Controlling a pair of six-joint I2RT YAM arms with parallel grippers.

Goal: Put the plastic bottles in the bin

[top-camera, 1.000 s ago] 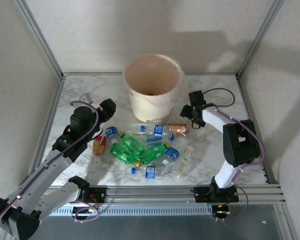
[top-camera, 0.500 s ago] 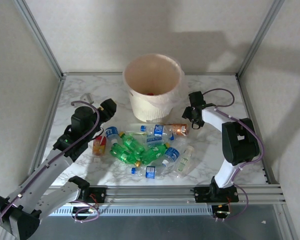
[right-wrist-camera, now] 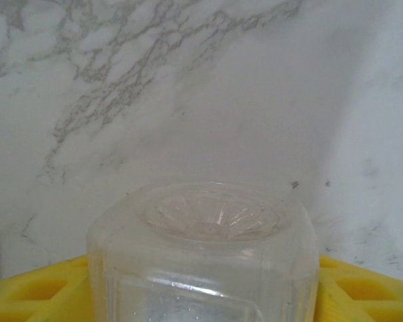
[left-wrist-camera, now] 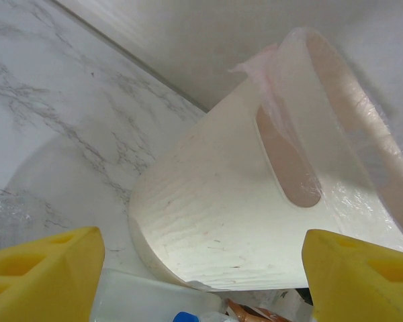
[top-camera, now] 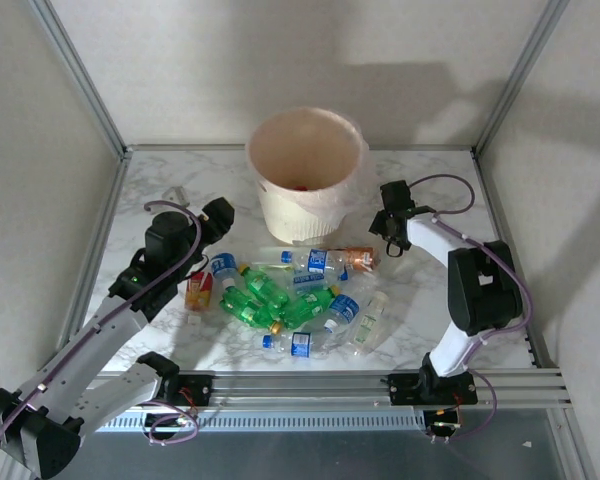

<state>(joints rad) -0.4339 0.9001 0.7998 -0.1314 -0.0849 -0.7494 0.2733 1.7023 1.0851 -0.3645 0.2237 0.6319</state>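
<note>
The right gripper [top-camera: 390,235] is closed partway on a clear bottle [right-wrist-camera: 201,255]. In the wrist view both yellow pads [right-wrist-camera: 33,288] press its sides, and its ribbed base points at the bare marble. From above, this gripper sits at about 4 o'clock of the bin [top-camera: 305,215], close to its wall. One copper-brown bottle [top-camera: 358,258] lies just beside it at 8 o'clock.

The left gripper [top-camera: 220,212] stands wide open with nothing between its pads. It is at 8 o'clock of the bin, and its own camera looks along the bin's side, where a thin liner [left-wrist-camera: 282,67] folds over the rim.

There is one bin, upright at the far middle of the desk [top-camera: 430,320]. The other plastic bottles [top-camera: 290,300] lie in a tangled heap at its 6 o'clock. I count roughly eleven, but overlap prevents an exact count. About four are green, one is a red-labelled bottle [top-camera: 198,290] at the heap's 9 o'clock edge, and most of the others are clear with blue labels.

Metal posts and pale walls close the desk at 9, 12 and 3 o'clock, and a rail runs along 6 o'clock. Bare marble lies open at 3 o'clock of the heap and toward the far left corner.
</note>
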